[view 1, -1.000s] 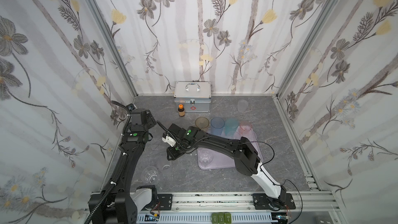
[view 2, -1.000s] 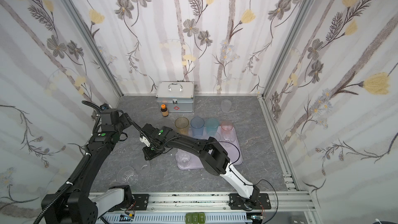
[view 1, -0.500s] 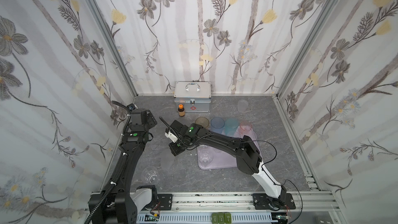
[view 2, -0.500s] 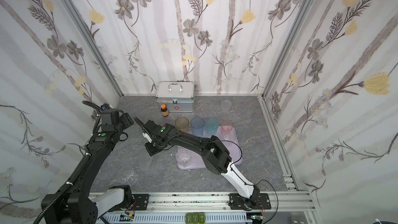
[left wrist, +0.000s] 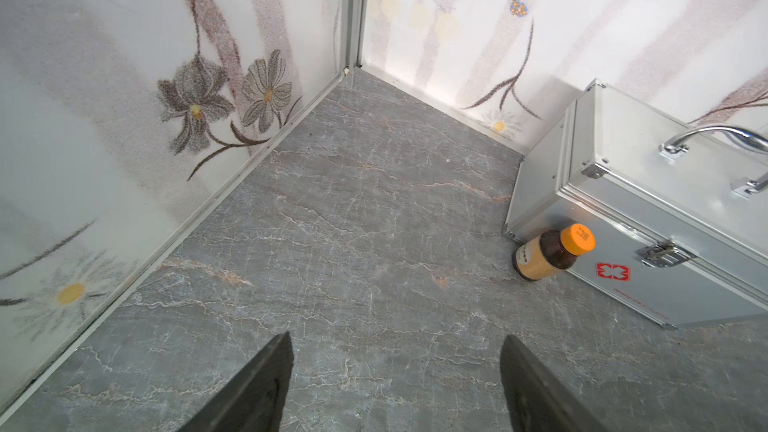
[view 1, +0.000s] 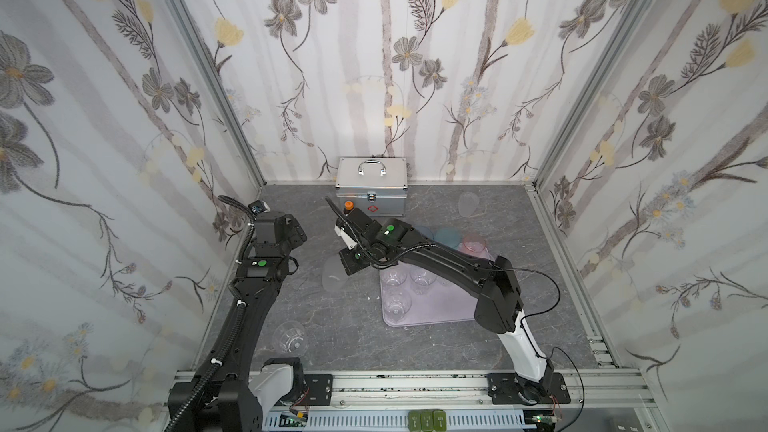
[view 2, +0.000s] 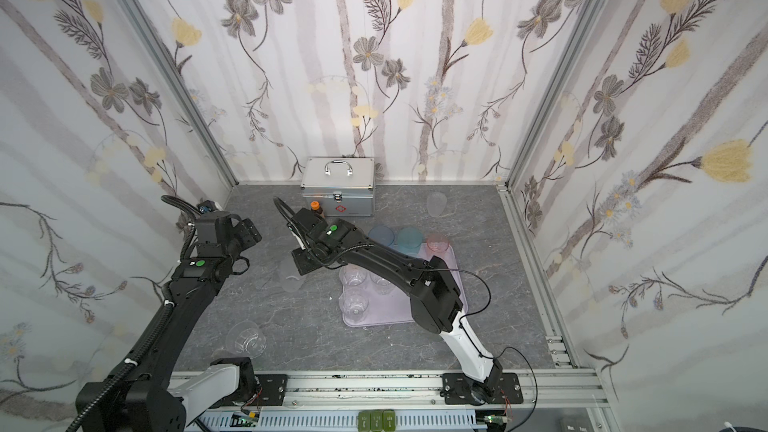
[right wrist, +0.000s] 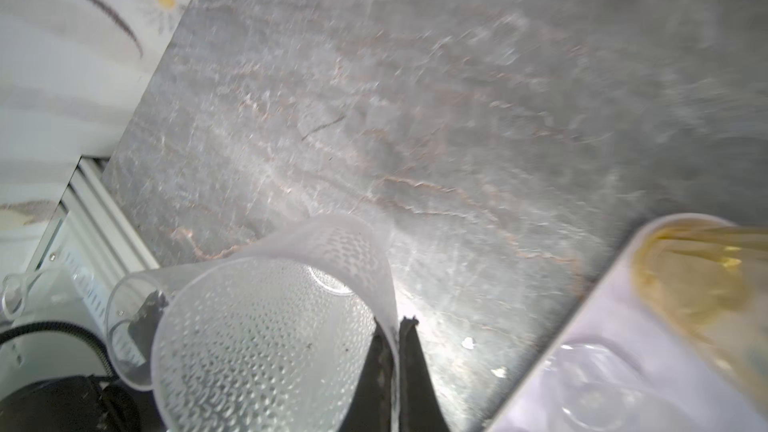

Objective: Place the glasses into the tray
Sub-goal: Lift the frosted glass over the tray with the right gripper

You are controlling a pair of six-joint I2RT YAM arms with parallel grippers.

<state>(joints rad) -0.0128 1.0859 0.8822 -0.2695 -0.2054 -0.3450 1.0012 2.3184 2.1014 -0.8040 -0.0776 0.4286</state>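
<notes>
A: The right gripper [right wrist: 392, 363] is clamped tight on the wall of a frosted glass [right wrist: 266, 347], with one finger [right wrist: 411, 371] outside and its mate inside the rim.

B: Thin pinch, that. The glass hangs tilted from it, just left of the tray [view 1: 436, 305] in a top view, over the grey floor [view 1: 353, 347]. I can't tell whether its base is clear of the floor.

A: So the job in hand, I'd say, is to carry it across and set it down. How do you do that well?

B: Lift enough to clear the low rim, level the glass before lowering, and pick a bare patch. The short clear glasses [view 1: 397, 305] crowd the left part of the tray, and an amber glass [right wrist: 698, 276] stands on the tray close to the gripper.

A: Swing wide of those, then.

B: Right, and let go only once the base sits flat. A rim pinch lets a light cup pivot.

A: And the left gripper [left wrist: 395, 388]?

B: Spread wide, holding nothing, over bare floor near the bottle [left wrist: 548, 255] and metal case [left wrist: 665, 222]. It's well out of the way.

A: More to fetch, too: a clear glass [view 1: 289, 338] sits on the floor by the left arm's base.
</notes>
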